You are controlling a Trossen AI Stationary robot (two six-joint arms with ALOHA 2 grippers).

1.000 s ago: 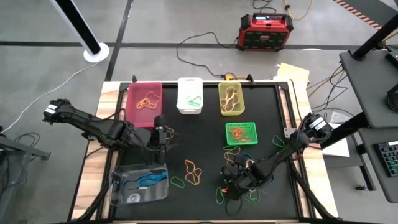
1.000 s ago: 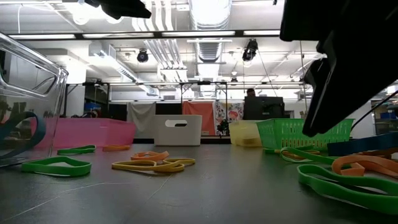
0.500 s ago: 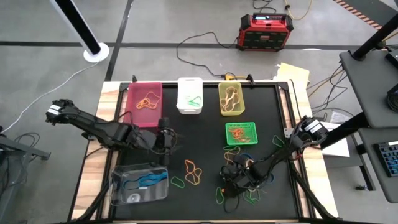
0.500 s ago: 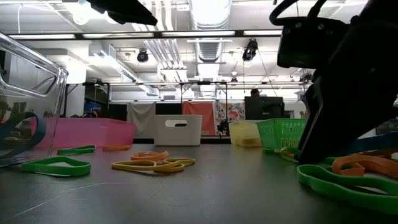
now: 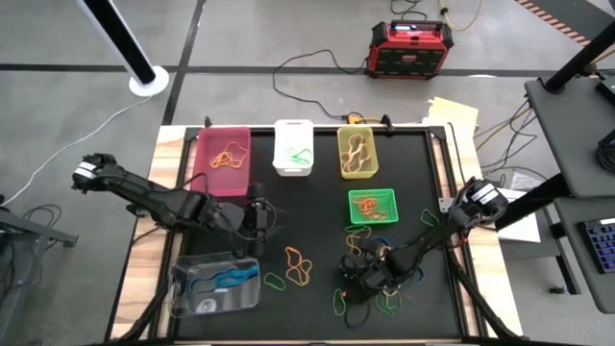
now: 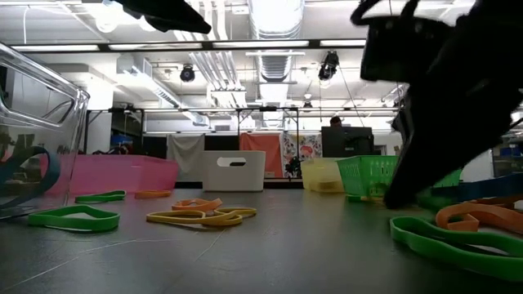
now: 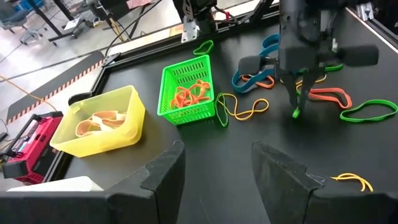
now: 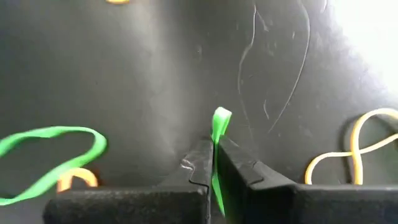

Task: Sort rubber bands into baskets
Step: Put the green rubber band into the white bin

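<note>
Five baskets stand on the black mat: pink [image 5: 223, 159], white [image 5: 293, 146], yellow [image 5: 356, 151], green mesh [image 5: 372, 206] and clear [image 5: 216, 284]. Loose rubber bands lie between them, among them an orange one [image 5: 296, 258] and a green one [image 5: 276, 281], and a heap [image 5: 380, 252]. My right gripper [image 5: 360, 281] stands low over the mat near that heap, shut on a green rubber band [image 8: 220, 119]. My left gripper [image 7: 214, 177] hangs open and holds nothing, above the mat just right of the pink basket. My right gripper pinches a green rubber band between its two fingertips [image 8: 200, 163]. A short stretch of the band [image 8: 221, 118] sticks out past the tips. The fingers point down at the mat [image 7: 295, 99]. Where the remainder of the band lies is hidden by the fingers.
More bands lie around my right gripper: a green loop [image 8: 53, 152], a yellow one [image 8: 354, 149], blue and orange ones [image 7: 261, 78]. A thick green band [image 6: 458, 249] lies at the near right. A red-black box [image 5: 406, 48] stands on the floor beyond the table.
My right gripper has come down toward the mat and shut on the green rubber band. My left gripper has drifted a little toward the table's right and near edges, still open.
</note>
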